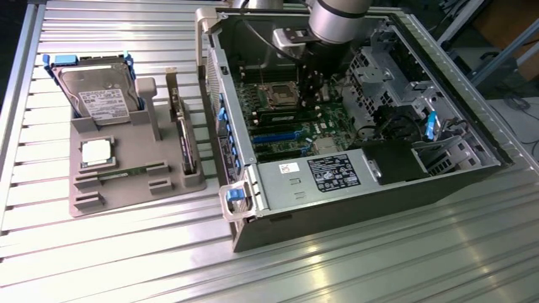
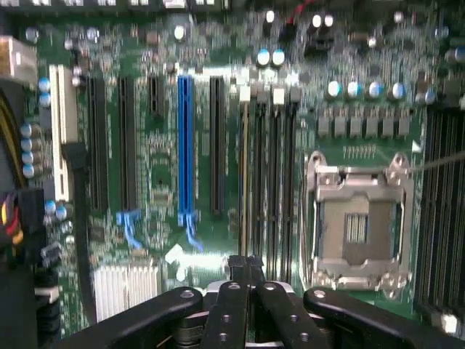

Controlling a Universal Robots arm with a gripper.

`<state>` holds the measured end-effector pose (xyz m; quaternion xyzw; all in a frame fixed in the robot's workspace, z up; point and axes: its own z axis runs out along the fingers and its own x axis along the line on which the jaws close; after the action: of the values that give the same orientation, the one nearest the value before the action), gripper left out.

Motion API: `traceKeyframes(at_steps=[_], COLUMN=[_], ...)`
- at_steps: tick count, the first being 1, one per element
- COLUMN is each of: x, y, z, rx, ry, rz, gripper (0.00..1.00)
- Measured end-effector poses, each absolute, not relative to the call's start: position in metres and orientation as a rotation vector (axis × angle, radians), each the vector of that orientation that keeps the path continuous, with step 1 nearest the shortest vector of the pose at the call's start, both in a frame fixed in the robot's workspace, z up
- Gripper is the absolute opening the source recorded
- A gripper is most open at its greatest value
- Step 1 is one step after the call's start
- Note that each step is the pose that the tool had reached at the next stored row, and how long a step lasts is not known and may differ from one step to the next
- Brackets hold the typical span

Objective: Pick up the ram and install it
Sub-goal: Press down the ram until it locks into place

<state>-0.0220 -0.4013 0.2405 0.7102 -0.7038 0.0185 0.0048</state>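
Bench (image 1: 354, 271) to the exterior view's left carries a second ram (image 1: 126, 172), lying in its grey tray (image 1: 135, 201); gripper (image 2: 245, 267), fingers drawn together, hangs over the motherboard's memory slots (image 2: 265, 174); the ram to install already sits in a slot there, needing a press from the shut fingers, not a grasp.

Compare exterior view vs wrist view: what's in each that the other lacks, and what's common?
Exterior view: the gray tray beside the open case. It carries the hard drive, processor chip, expansion card and a second ram, lying flat in its slot. It also shows the power supply and the arm reaching into the case.
Wrist view: the gripper close up, jaws closed together, and a row of capacitors.
Both: the motherboard and its CPU socket, memory slots alongside.
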Motion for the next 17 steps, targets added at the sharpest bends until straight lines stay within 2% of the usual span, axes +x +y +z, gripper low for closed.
traceKeyframes(at_steps=[10,13,17], x=[-0.073,-0.075,-0.067], y=[-0.402,-0.402,-0.402], z=[0.234,0.227,0.233], rx=[2.225,2.225,2.228], ry=[-2.205,-2.205,-2.208], rz=[0.059,0.057,0.054], gripper=[0.10,0.10,0.10])
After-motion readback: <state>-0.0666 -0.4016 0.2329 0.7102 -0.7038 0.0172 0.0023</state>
